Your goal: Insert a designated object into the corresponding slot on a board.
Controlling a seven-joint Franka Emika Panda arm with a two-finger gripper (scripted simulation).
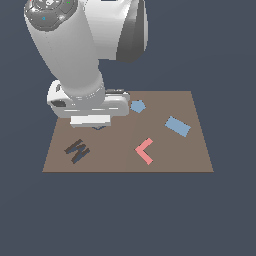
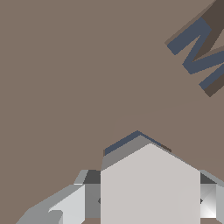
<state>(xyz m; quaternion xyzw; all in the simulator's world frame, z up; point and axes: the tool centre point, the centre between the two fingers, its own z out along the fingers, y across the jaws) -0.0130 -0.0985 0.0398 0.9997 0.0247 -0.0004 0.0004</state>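
1. Exterior view: I read no writing anywhere. My gripper [image 1: 95, 122] sits low over the flat brown board [image 1: 165, 162], beside a dark W recess [image 1: 77, 150]. A blue pentagon [image 1: 137, 106], blue rectangle [image 1: 177, 126] and pink L [image 1: 145, 150] lie flat.
2. Wrist view: the fingers [image 2: 65, 205] clamp the pale matte hexagon block [image 2: 148, 188], just above the dark slot [image 2: 124, 142].
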